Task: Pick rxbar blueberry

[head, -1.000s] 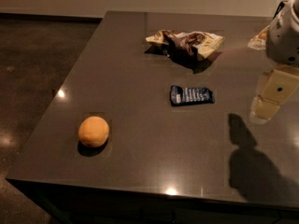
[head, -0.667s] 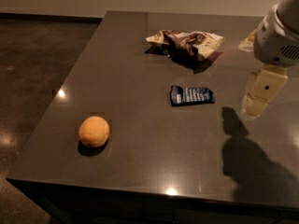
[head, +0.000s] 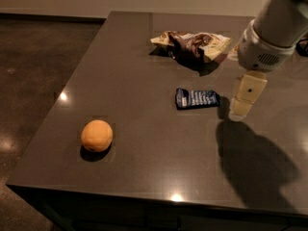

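Note:
The rxbar blueberry [head: 197,98] is a small flat dark navy-blue wrapper with pale lettering and a white patch at its left end. It lies flat near the middle of the dark table [head: 144,71]. My gripper [head: 240,110] hangs from the white arm at the right and points down. It is just right of the bar's right end and above the table. It holds nothing.
A crumpled brown-and-cream chip bag [head: 192,44] lies behind the bar. An orange [head: 96,135] sits at the front left. The table's left and front edges drop to a dark floor. The arm's shadow falls on the front right of the table.
The arm and gripper have moved left, toward the bar's right end. The bar, the bag and the orange have not moved.

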Motion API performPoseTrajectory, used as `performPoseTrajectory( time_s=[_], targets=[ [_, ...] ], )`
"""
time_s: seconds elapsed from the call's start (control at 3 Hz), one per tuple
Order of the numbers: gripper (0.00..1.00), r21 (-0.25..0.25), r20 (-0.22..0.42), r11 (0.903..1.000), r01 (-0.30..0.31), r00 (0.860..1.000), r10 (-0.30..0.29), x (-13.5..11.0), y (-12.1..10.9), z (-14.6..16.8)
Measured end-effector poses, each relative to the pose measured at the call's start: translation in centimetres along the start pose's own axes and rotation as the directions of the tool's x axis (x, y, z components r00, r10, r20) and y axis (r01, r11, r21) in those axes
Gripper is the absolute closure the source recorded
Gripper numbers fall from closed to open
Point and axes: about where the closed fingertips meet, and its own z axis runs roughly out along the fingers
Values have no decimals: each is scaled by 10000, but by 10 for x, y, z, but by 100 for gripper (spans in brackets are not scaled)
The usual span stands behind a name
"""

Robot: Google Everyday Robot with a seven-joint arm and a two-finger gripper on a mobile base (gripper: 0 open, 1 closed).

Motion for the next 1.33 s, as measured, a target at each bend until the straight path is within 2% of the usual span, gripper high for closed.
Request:
performPoseTrajectory(
  time_s=[0.67, 1.33],
  targets=[
    [0, -425, 126, 9984, 359, 9993, -354, -20, -16, 51],
    [0, -749, 183, 9949, 674, 9976, -662, -37, -22, 87]
  ],
)
